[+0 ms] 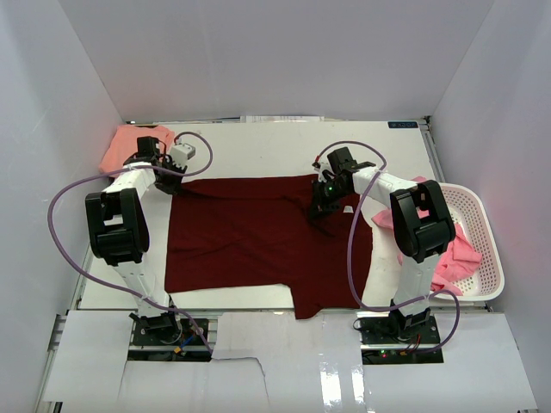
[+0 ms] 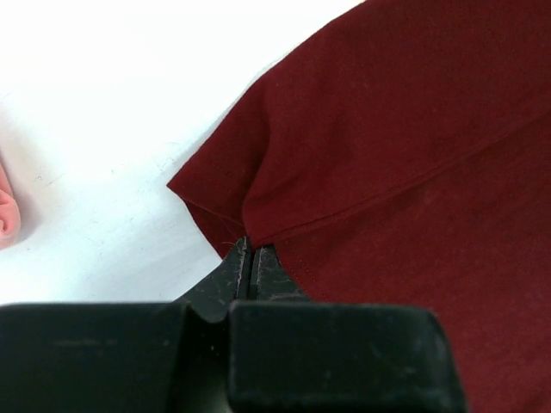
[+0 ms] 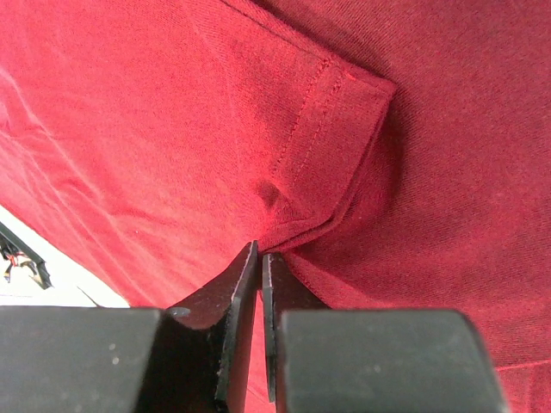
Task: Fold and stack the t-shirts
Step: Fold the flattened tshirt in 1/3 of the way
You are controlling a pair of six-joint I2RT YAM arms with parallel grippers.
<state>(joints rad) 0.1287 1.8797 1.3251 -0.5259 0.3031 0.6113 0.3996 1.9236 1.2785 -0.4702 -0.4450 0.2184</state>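
The maroon t-shirt lies spread flat across the middle of the desk, its front edge reaching the near edge. The left claw is pressed together on the bottom-hem corner at the shirt's far left. The right claw is likewise pinching a doubled, stitched hem fold at its far right. With the far left corner and a sleeve hem gripped, the cloth can probably be lifted evenly and brought toward the near edge for a first fold. A salmon t-shirt waits folded in the desk's far left corner. Brighter pink t-shirts sit in the white mesh basket at the right edge.
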